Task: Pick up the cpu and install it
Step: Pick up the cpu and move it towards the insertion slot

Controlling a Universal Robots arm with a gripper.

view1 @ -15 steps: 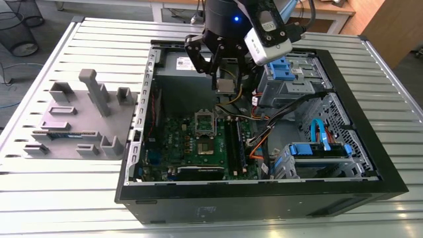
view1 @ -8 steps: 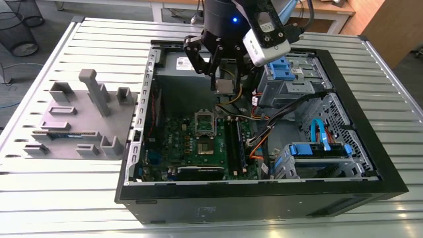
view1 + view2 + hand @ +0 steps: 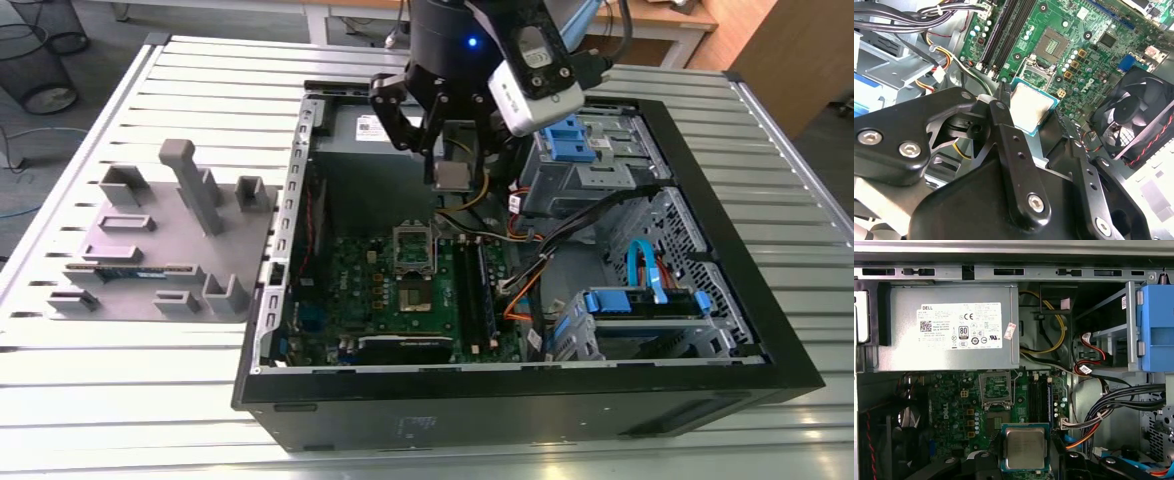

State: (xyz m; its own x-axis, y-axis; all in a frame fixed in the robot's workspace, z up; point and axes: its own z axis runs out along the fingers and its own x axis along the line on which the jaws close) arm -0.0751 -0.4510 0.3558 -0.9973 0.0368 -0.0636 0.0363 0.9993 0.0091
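At the exterior view's left: a grey moulded tray (image 3: 160,235) on the slatted table (image 3: 80,400), with a thin green memory stick (image 3: 127,270) in one of its slots. Well apart from the work.

Toward the middle: an open computer case (image 3: 534,400) laid on its side, with the green board (image 3: 340,280) flat on its floor. On the board, the socket (image 3: 1051,47), apparently uncovered and bare. Just beside it, on the side of the power supply (image 3: 949,327), its hinged metal frame (image 3: 996,388).

Above the board: the gripper (image 3: 450,165), jaws pinching the cpu (image 3: 1025,447) by two opposite edges. Holds it flat, shiny metal top upward, high over the board and touching nothing but the fingers (image 3: 1004,122). Square, so no long axis to speak of. Edges roughly parallel to the socket's in the first wrist view.

From the jaws, by all three views: socket below, and a little off to the exterior view's left, on the side away from the memory slots (image 3: 474,290). Offset toward or away from the power supply: cannot tell. Not seated, by this judgement.

Further right: loose cables (image 3: 587,215), then blue drive bays (image 3: 641,300) against the case wall.
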